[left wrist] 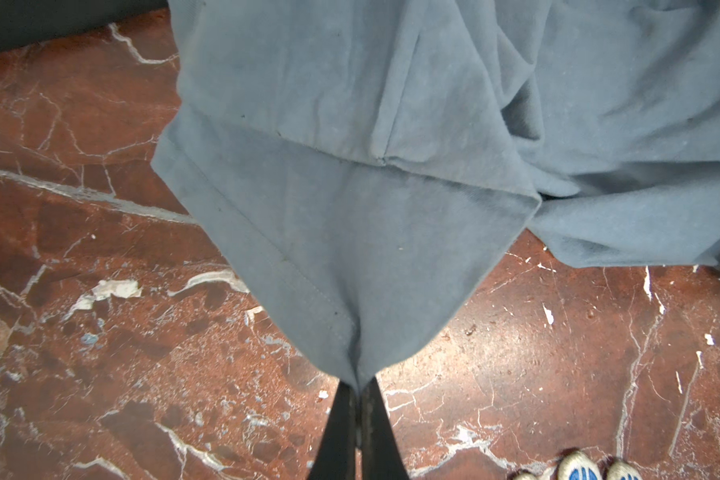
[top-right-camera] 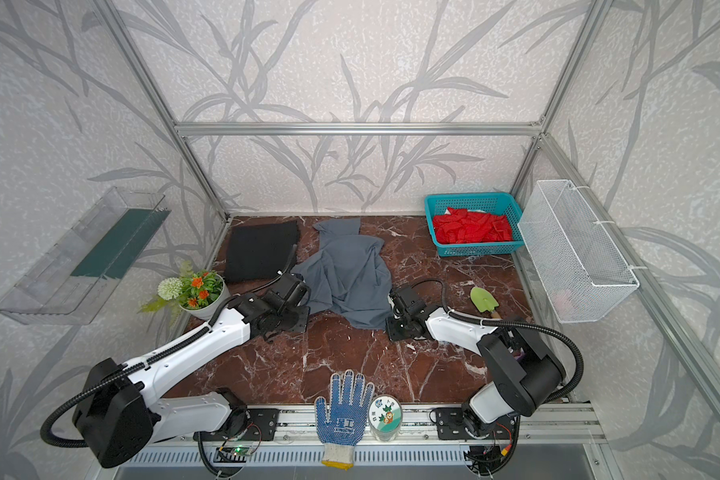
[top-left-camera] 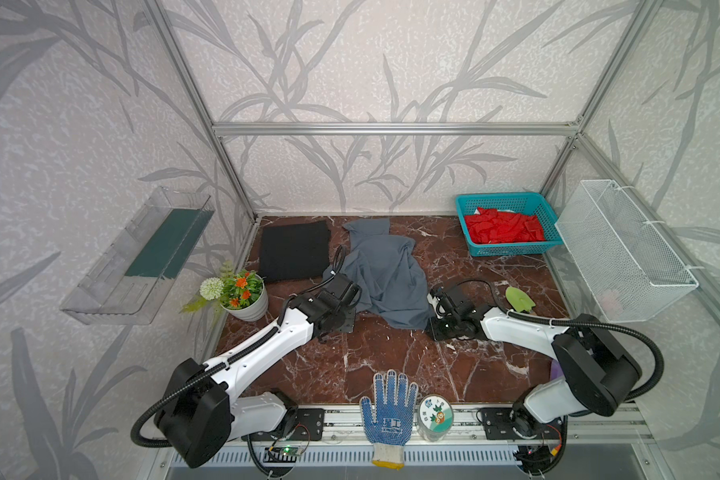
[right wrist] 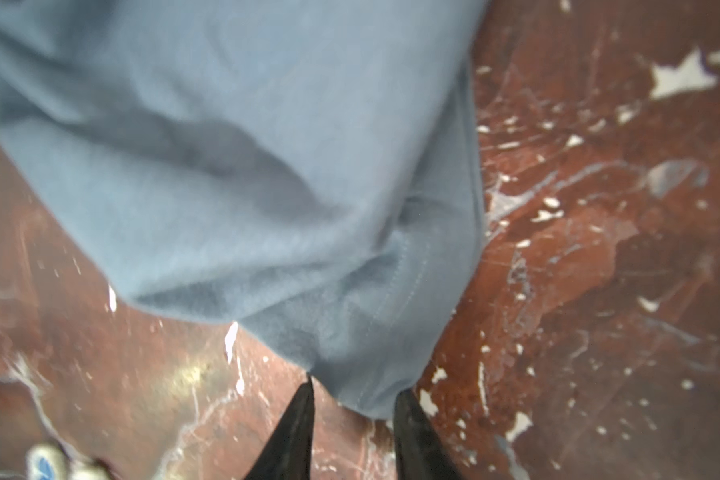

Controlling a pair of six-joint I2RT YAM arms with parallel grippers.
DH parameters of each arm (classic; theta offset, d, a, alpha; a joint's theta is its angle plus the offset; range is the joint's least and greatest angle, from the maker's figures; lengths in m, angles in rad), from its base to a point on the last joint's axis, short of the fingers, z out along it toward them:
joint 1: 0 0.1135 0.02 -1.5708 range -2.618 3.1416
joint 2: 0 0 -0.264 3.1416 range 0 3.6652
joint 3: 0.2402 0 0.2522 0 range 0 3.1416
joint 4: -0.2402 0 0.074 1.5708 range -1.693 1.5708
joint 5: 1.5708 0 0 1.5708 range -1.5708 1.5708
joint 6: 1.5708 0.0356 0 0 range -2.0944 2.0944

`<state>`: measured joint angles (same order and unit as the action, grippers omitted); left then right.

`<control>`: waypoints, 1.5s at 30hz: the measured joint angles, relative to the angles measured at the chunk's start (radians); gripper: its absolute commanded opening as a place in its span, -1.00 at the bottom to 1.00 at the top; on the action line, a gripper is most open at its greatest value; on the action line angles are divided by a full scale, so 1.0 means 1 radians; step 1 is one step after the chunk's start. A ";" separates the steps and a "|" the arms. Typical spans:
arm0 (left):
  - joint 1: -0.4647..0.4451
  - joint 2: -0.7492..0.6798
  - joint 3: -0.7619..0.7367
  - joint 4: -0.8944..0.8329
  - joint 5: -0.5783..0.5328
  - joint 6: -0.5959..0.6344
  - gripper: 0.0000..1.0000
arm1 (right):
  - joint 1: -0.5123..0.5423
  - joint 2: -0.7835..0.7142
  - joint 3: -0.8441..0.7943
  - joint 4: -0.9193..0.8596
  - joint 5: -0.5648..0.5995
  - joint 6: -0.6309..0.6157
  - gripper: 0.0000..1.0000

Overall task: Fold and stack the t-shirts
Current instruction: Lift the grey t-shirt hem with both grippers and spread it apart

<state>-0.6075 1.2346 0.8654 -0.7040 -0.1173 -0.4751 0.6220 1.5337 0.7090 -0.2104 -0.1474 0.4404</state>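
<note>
The grey shirt (top-left-camera: 385, 278) is lying rumpled in the middle of the surface (top-left-camera: 391, 357), just beside the black shirt (top-left-camera: 294, 251), which is sitting as a neat folded square at the back left. The left hand (left wrist: 356, 390) is pinching one near corner of the grey shirt, its fingers pressed together on the stitched hem with the cloth fanning out from them. The right hand (right wrist: 356, 399) is standing slightly spread astride the other near corner, with cloth between the tips but no visible bite on it. The step in hand is most likely taking both hem corners so the shirt can be pulled flat before folding. Doing it well is probably a matter of the right hand taking the hem itself, seam and all, deep enough that the soft cloth is not slipping out under tension. Both hands should then be lifting together and drawing apart evenly. A lopsided pull would be dragging the shirt askew, or towards the black one. The upper half is bunched in overlapping folds, so a low, slow drag towards the near edge would likely smooth it better than a high lift. Whether each hand is catching one layer or two cannot be told here.
</note>
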 measured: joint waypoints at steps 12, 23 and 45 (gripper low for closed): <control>0.020 -0.168 0.140 -0.065 -0.122 -0.009 -1.00 | -0.056 -0.234 0.082 -0.163 0.094 -0.048 -1.00; 0.193 -0.296 0.252 -0.092 -0.211 0.013 -1.00 | -0.163 -0.517 0.335 -0.378 0.210 -0.182 -1.00; 0.269 -0.090 1.013 -0.084 -0.215 0.172 -1.00 | -0.268 -0.367 1.039 -0.393 0.164 -0.292 -1.00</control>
<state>-0.3389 1.1442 1.8786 -0.7876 -0.3325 -0.3027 0.3542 1.1667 1.7477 -0.6033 0.0166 0.1482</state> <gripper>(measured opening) 0.048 0.048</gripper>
